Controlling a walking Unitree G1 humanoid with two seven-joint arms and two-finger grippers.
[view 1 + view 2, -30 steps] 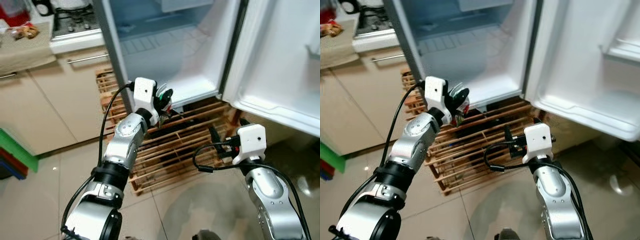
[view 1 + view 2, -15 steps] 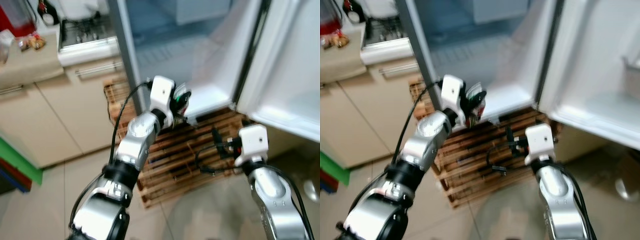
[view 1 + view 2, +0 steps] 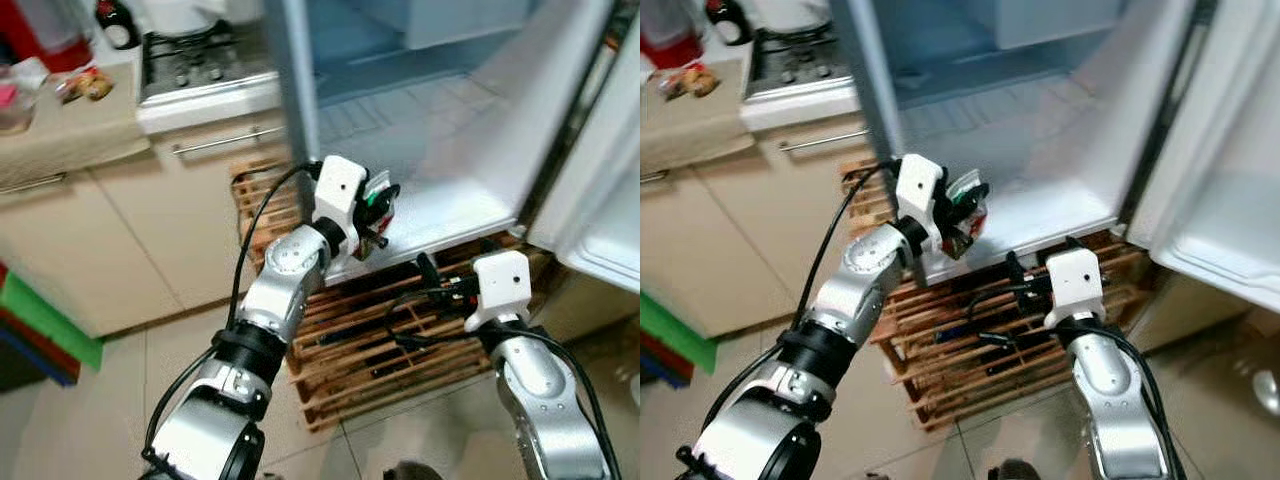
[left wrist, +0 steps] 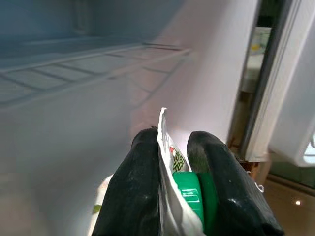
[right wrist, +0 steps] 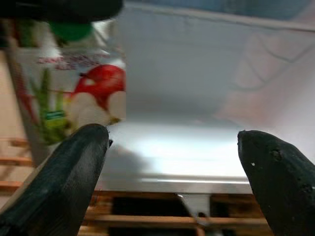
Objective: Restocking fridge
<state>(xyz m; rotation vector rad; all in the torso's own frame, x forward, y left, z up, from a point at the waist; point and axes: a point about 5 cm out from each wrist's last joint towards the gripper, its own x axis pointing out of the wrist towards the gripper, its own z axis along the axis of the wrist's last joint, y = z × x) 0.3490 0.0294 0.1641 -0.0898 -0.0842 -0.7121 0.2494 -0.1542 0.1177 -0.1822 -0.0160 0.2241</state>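
left gripper clamps carton at open fridge threshold | right gripper spread, empty, below | risk: thin top-edge grip lets carton slip before the shelf

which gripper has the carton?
The left gripper, shut on the green-capped carton at the open fridge's front edge. The right gripper hangs lower, open, holding nothing.
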